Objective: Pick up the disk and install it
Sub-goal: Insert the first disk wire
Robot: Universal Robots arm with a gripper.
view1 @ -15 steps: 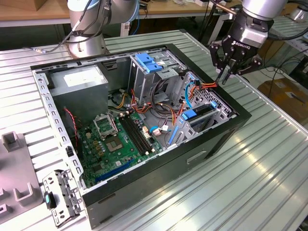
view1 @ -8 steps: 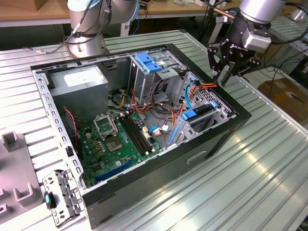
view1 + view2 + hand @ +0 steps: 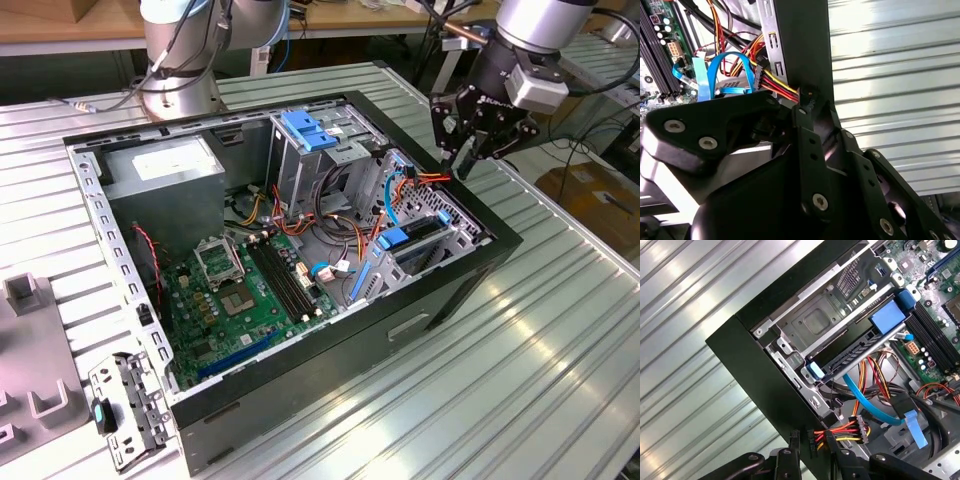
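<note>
At the exterior view's right, above the far right-hand edge of the open black steel computer case (image 3: 470,290), hangs the black two-finger gripper (image 3: 468,168), fingers pointing down, a little apart, a black wire connector between them. Just below it, in the grey sheet-metal drive bay (image 3: 450,215) by that edge, lies the flat, blue-bracketed metal disk (image 3: 420,232); the green motherboard (image 3: 250,290) fills the case floor, and the case stands on a ribbed aluminium table (image 3: 530,380).

Second wrist view: the gripper (image 3: 810,107) sits close to the case wall (image 3: 805,45), with a red, yellow and black wire bundle (image 3: 777,85) and a flat blue ribbon cable (image 3: 715,75) just beside its tips; whether they touch cannot be told.

First wrist view: the gripper (image 3: 811,441) is parted around the wire bundle's black connector, closing on it. The disk (image 3: 852,354) lies edge-on under the bay's plate (image 3: 812,320), apart from the fingers; whether it is fully seated cannot be told.

Judgement: the disk is not in hand but already in the bay, so the pick-up step reads as past. What comes next is closing the fingers on the wire connector.
</note>
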